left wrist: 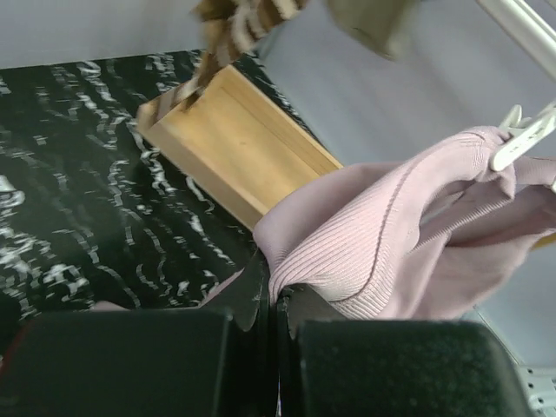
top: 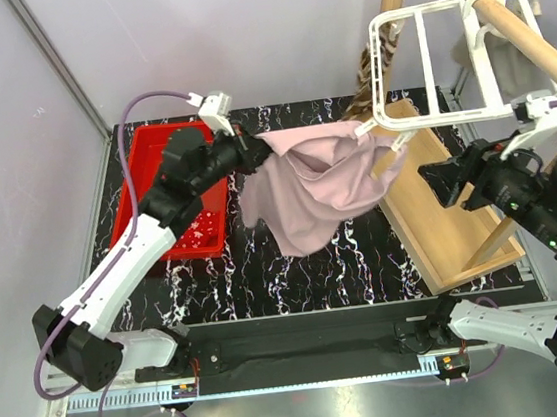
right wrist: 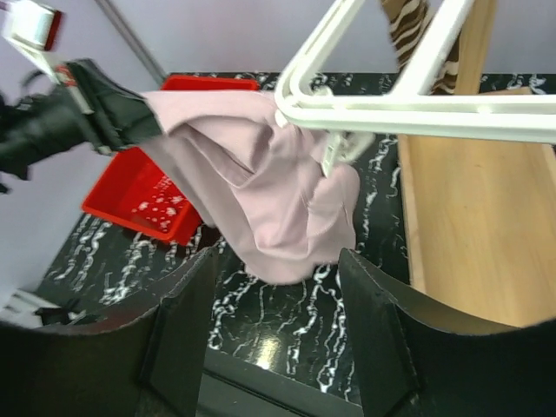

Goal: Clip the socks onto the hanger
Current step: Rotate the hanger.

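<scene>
A mauve-pink sock hangs stretched between my left gripper and the white hanger. The left gripper is shut on the sock's ribbed cuff. A small white clip of the hanger sits on the sock's far edge. My right gripper stands open with nothing between its fingers, to the right of the sock and below the hanger. In the right wrist view the sock dangles beyond that gripper, under the hanger frame.
A brown-and-cream striped sock hangs from the hanger's far side. A red tub at the left holds a red speckled sock. A wooden pole carries the hanger, and its wooden base lies at the right.
</scene>
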You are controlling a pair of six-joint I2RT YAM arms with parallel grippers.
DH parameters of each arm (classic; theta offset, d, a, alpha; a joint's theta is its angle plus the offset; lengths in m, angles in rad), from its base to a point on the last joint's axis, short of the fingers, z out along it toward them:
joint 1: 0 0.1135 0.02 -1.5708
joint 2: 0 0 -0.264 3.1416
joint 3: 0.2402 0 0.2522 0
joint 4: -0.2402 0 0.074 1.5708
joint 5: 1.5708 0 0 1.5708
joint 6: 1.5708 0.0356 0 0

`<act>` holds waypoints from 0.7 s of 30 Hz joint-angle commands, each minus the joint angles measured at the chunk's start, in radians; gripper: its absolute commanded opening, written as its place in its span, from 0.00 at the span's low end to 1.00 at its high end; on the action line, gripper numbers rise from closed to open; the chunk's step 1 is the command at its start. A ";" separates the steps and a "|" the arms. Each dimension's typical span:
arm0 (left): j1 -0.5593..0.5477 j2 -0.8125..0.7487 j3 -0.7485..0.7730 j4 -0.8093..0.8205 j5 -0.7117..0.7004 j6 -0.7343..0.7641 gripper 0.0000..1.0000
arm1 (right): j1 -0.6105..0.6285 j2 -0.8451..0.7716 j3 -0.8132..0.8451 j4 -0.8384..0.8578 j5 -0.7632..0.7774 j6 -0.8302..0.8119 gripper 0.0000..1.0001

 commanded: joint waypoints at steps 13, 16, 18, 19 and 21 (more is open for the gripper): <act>0.191 0.165 0.174 0.073 0.081 -0.064 0.38 | 0.003 0.141 0.126 0.043 0.046 -0.015 0.64; 0.200 0.216 0.220 0.095 0.141 -0.105 0.52 | 0.005 0.154 0.172 0.014 0.036 -0.006 0.63; 0.201 0.205 0.216 0.106 0.177 -0.130 0.58 | 0.005 0.152 0.186 0.003 0.044 -0.003 0.63; 0.200 0.190 0.204 0.148 0.181 -0.137 0.58 | 0.005 0.149 0.186 -0.002 0.044 -0.003 0.63; 0.198 0.134 0.141 0.211 0.211 -0.176 0.59 | 0.003 0.145 0.186 -0.005 0.033 -0.002 0.64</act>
